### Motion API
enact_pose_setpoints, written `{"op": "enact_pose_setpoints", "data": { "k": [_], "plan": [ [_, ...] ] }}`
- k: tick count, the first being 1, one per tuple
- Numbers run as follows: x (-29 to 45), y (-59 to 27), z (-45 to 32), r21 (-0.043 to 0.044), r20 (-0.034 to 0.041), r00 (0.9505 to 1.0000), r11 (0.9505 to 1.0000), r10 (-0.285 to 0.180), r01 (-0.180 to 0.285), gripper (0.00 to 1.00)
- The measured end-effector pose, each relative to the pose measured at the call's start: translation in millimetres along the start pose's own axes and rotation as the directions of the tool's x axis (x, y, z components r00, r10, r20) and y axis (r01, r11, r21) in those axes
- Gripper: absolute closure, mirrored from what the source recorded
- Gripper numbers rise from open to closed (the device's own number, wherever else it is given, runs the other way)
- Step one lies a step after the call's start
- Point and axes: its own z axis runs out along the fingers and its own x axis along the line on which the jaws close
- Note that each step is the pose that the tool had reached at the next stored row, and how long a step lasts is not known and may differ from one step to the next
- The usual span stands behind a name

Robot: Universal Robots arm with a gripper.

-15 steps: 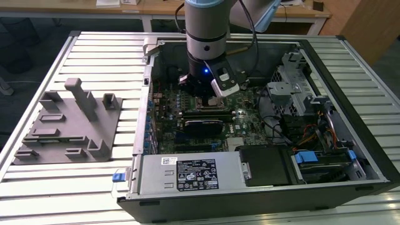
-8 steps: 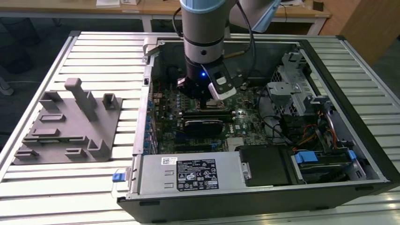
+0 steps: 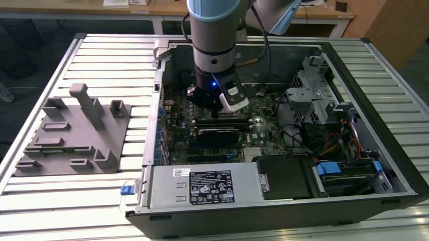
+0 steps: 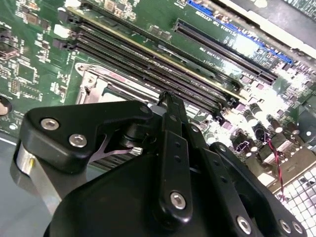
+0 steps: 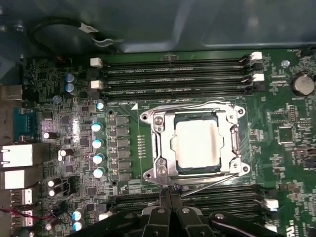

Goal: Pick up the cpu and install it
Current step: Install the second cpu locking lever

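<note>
The cpu (image 5: pixel 196 144), a pale silvery square, lies flat in the motherboard socket, ringed by the metal retention frame (image 5: pixel 160 118). My gripper (image 5: pixel 170 191) hangs just off the socket's edge, beside the thin socket lever (image 5: pixel 212 183). Its black fingers (image 4: pixel 170 128) are pressed together with nothing between them. In the exterior view the arm reaches straight down into the open computer case, with the gripper (image 3: pixel 216 113) low over the board. The socket frame (image 4: pixel 94 86) peeks out past the fingers in the second wrist view.
Black memory slots (image 5: pixel 173 74) run along one side of the socket and another set (image 5: pixel 222 197) under the fingers. The grey tray with upright posts (image 3: pixel 70 133) lies at the exterior view's left. A power supply (image 3: pixel 201 186) and drive cage (image 3: pixel 315 85) crowd the case.
</note>
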Motion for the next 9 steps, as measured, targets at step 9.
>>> {"op": "enact_pose_setpoints", "data": {
  "k": [9],
  "plan": [
    [4.3, -8.6, 3.7, -0.0434, -0.0032, 1.0, 0.9991, 0.0, 0.0, 0.89]
  ]
}}
